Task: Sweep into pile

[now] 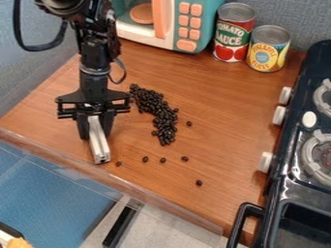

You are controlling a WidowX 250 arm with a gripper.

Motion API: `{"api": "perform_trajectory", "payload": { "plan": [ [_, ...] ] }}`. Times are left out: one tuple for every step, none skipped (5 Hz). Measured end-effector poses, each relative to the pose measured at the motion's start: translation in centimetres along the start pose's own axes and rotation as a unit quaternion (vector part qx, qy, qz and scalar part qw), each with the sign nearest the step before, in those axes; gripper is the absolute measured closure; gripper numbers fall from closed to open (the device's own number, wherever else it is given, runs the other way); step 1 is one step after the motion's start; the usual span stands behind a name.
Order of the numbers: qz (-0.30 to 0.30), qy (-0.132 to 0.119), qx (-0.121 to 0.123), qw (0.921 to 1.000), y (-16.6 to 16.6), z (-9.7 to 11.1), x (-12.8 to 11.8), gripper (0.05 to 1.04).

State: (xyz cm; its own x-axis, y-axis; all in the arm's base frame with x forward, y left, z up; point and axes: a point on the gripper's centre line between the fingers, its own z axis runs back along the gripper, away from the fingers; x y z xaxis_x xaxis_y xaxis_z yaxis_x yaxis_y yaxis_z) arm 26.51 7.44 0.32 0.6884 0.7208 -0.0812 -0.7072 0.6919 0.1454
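Note:
The black gripper [95,127] hangs over the left part of the wooden counter, its fingers closed on a silvery-white bar [98,141]. This bar points down toward the counter's front edge, its lower end beside a single dark bean [119,164]. Right of the gripper, a curved band of dark beans [155,109] runs from the gripper's side toward the middle of the counter. Several loose beans lie apart from that band, one [188,123] to its right and others, such as the bean [199,183], nearer the front.
A toy microwave [169,22] stands at the back, with a tomato sauce can [233,33] and a pineapple can [267,48] beside it. Along the right is a dark toy stove [284,181] with white knobs. A clear raised strip [139,193] borders the counter's front edge.

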Motion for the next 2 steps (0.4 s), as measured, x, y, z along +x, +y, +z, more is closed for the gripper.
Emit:
{"api": "perform_trajectory", "payload": {
  "plan": [
    [-0.002, 0.005, -0.006, 1.0000, -0.72, 0.05, -0.50, 0.692],
    [-0.017, 0.005, -0.007, 0.9998, -1.65, 0.10, -1.19, 0.692]
  ]
}}
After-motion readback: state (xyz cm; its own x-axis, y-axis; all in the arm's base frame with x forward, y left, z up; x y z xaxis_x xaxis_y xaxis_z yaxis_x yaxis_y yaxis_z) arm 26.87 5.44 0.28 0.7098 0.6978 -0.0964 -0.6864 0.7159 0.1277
